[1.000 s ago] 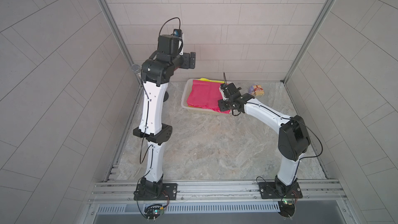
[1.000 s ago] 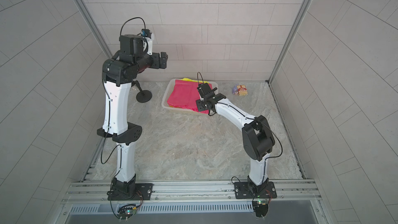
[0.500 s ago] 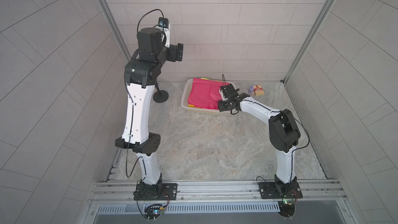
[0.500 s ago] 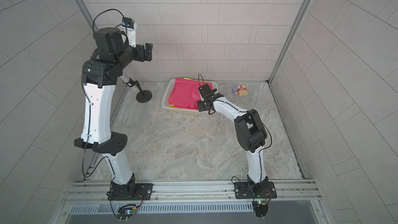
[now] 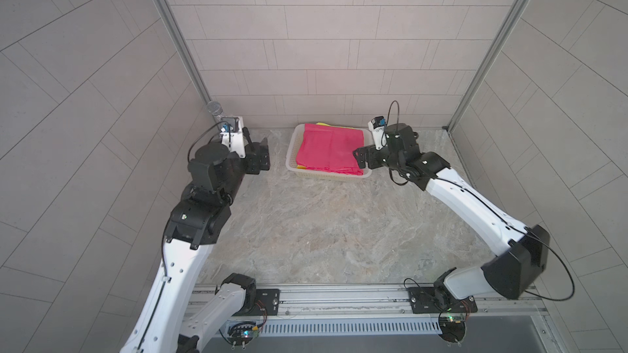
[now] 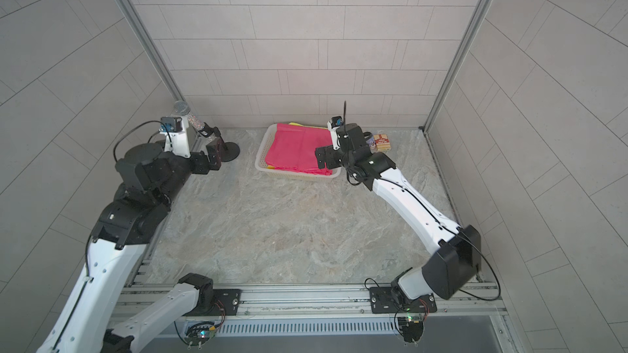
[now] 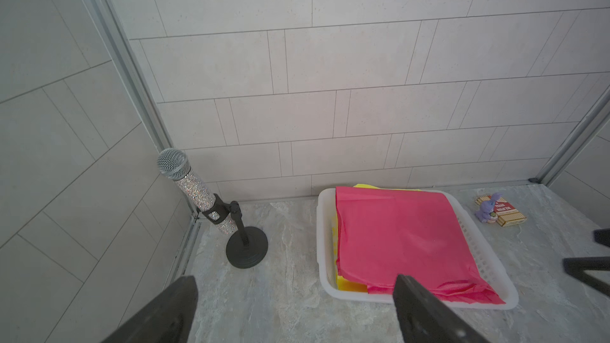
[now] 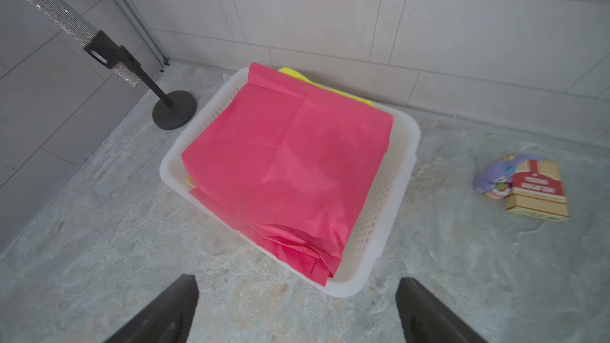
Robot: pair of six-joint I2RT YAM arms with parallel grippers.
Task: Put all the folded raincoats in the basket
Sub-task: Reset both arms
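The folded raincoat (image 8: 284, 163), a pink slab of thin sheeting, lies inside the white basket (image 8: 379, 226) at the far side of the bench (image 5: 306, 232), resting on a yellow folded layer (image 7: 350, 283) beneath it. Its loose lower folds spill onto the basket's near rim at 1 corner, as the right wrist view shows. The right gripper (image 8: 297, 311) hangs just outside that rim with its jaws spread wide and nothing between them; in both top views it sits beside the basket's edge, apart from the fabric. The left gripper (image 7: 293, 311) is likewise spread and empty, held off to the side near the microphone on its stand (image 7: 198, 193). A small box with a purple figurine (image 8: 528, 186) lies on the bench beyond the basket, clear of the work. Judging from this, the placing step looks done and the release is complete. What remains is probably a retreat of the right arm, which calls for pulling straight away from the rim without catching the drooping corner of the raincoat or nudging the light basket.
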